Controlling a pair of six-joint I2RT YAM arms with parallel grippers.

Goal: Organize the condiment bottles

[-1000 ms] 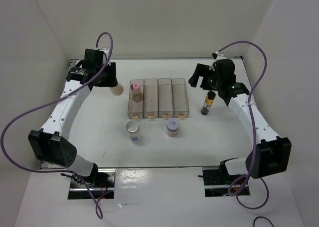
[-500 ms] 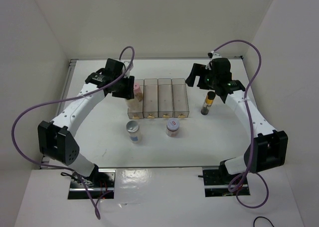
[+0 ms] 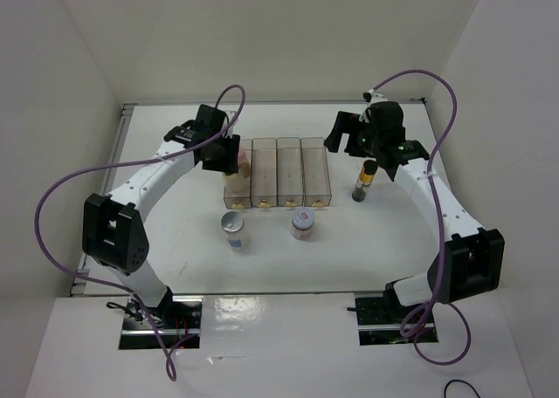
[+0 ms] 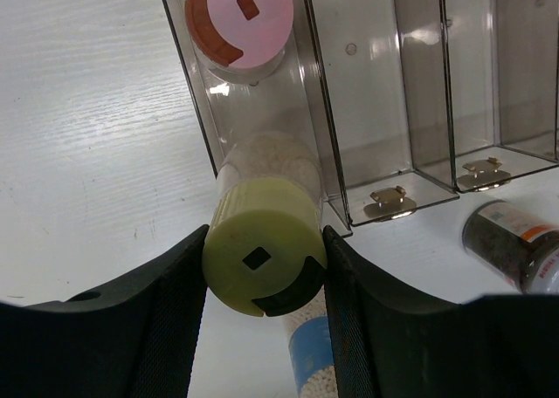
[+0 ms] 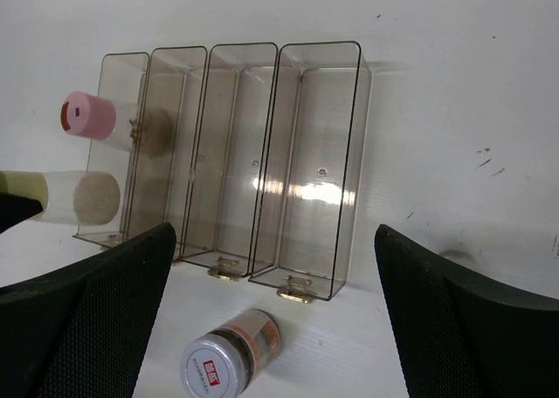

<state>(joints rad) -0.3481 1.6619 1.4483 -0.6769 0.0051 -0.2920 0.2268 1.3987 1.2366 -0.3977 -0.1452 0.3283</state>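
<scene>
Pale-yellow-capped condiment bottle (image 4: pixel 262 241) held at the leftmost bin (image 4: pixel 196 110), on a white desk (image 3: pixel 175 215) with plain white walls around.
Its clear body shows pale grains. The left end effector (image 4: pixel 264 271) is clamped on its cap, holding it tilted, close to the pink-capped bottle (image 4: pixel 240 14) standing in that bin. The right end effector (image 5: pixel 272 241) hangs spread apart near the slim dark bottle (image 3: pixel 363 181).

The left arm (image 3: pixel 144 178) reaches forward and inward from its base, elbow out to the left. The left gripper (image 3: pixel 225 154) points down, both fingers (image 4: pixel 166 319) pressed against a yellow-capped bottle (image 4: pixel 262 258). The right arm (image 3: pixel 435 197) arches forward too, and the right gripper (image 3: pixel 348 140) is spread wide, its fingers (image 5: pixel 87 319) well apart and holding nothing.
</scene>
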